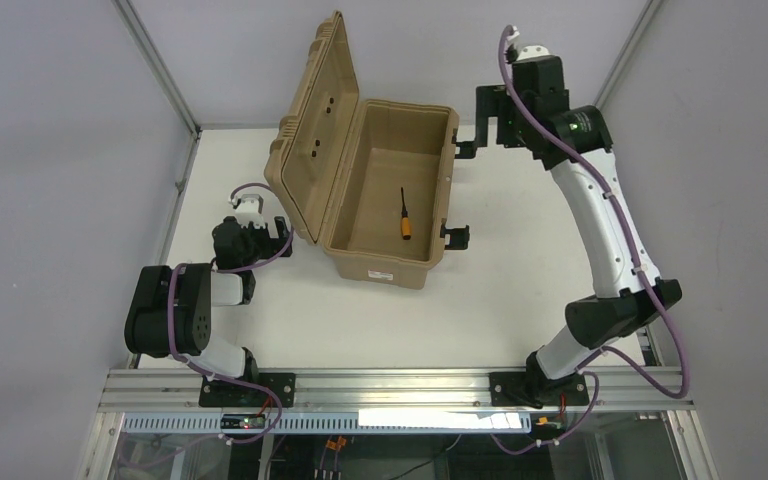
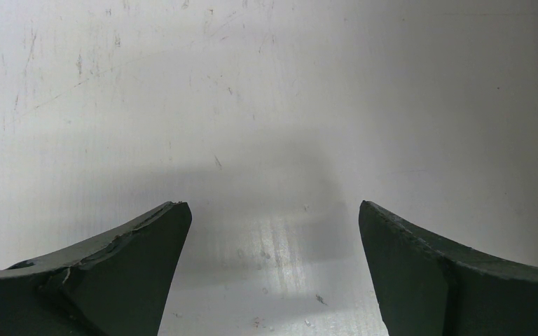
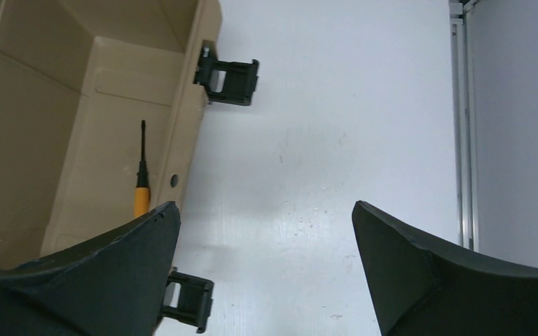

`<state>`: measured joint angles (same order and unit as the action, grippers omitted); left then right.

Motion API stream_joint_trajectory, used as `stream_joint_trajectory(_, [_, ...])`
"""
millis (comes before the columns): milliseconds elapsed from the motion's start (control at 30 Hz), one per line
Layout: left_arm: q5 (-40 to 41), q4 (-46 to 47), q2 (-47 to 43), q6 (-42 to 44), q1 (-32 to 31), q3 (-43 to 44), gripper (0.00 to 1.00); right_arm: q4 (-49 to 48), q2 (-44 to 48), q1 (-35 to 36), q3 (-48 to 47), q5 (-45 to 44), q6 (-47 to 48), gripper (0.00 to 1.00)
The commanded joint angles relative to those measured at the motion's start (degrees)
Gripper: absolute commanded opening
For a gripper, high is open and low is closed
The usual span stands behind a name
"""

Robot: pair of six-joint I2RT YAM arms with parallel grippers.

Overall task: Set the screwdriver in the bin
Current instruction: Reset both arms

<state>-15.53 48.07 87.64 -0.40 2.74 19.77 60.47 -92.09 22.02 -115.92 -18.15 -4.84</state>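
The bin [image 1: 430,135] is a tan hard case in the middle of the table, its ribbed lid [image 1: 315,120] standing open on the left. The screwdriver [image 1: 405,216], with an orange handle and a thin black shaft, lies on the bin's floor near its right wall; it also shows in the right wrist view [image 3: 141,189]. My right gripper [image 1: 470,125] is open and empty, above the table just right of the bin's far right corner [image 3: 266,206]. My left gripper [image 1: 282,238] is open and empty, low over bare table left of the lid [image 2: 273,204].
Two black latches [image 3: 228,73] [image 3: 189,301] hang open from the bin's right wall [image 3: 182,133]. A small white label [image 1: 378,274] is on its near face. Grey enclosure walls and an aluminium frame rail [image 1: 390,385] bound the white table [image 1: 520,290].
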Motion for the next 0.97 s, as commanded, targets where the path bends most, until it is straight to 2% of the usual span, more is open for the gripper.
stream_joint_trajectory(0, [-1.13,3.08,-1.06,0.49,0.6,-0.15,0.99,-3.38,4.15,-6.27,1.68,7.25,5.15,0.97])
stream_joint_trajectory(133, [-1.13,3.08,-1.09,0.5,0.6,-0.04,0.99,-3.22,4.32,-13.0,2.82,14.94,7.57,0.99])
stream_joint_trajectory(367, [-1.11,3.17,-1.07,0.57,0.59,-0.14,0.99,-0.95,1.88,-21.53,0.53,21.52,8.0,0.99])
stream_joint_trajectory(567, [-1.1,3.17,-1.07,0.49,0.55,-0.14,0.99,-1.29,1.41,-21.85,0.61,23.6,7.07,0.99])
stream_joint_trajectory(733, [-1.1,3.17,-1.08,0.56,0.6,-0.17,0.99,-5.18,4.02,-21.85,4.18,21.94,5.49,0.99])
stream_joint_trajectory(933, [-1.09,3.17,-1.06,0.51,0.59,-0.11,0.99,-4.72,3.81,-21.85,5.02,20.78,5.5,0.99])
